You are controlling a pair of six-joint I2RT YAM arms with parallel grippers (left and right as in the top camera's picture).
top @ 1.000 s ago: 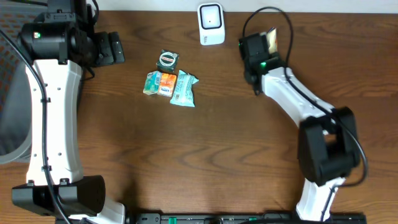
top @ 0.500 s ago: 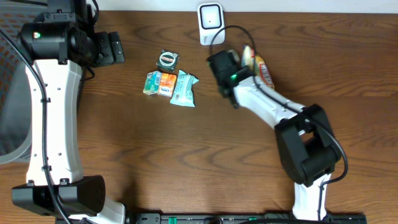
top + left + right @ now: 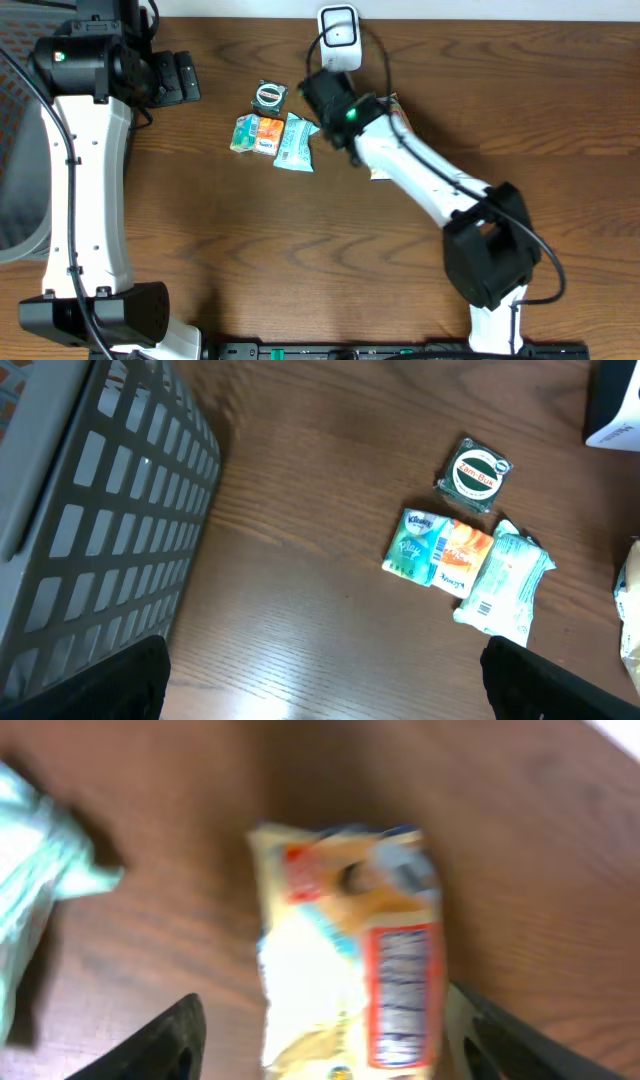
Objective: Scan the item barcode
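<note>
The right gripper (image 3: 322,1015), fingers parted, straddles the packet (image 3: 345,950) (print blurred), which lies on the table (image 3: 300,250) near the scanner (image 3: 339,38), while the left gripper (image 3: 320,660) hangs with fingers spread wide, holding nothing.

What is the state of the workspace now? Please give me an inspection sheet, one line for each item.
Surface: brown wooden table.
Job's things: white scanner at the far edge; yellow snack packet lying on the table.
Clutter: round tin, tissue packs, teal wipes pack.
Grippers: left gripper open, empty; right gripper open, fingers either side of the packet.
Cables: black cable loops beside the scanner.
Surroundings: grey basket at the left.
</note>
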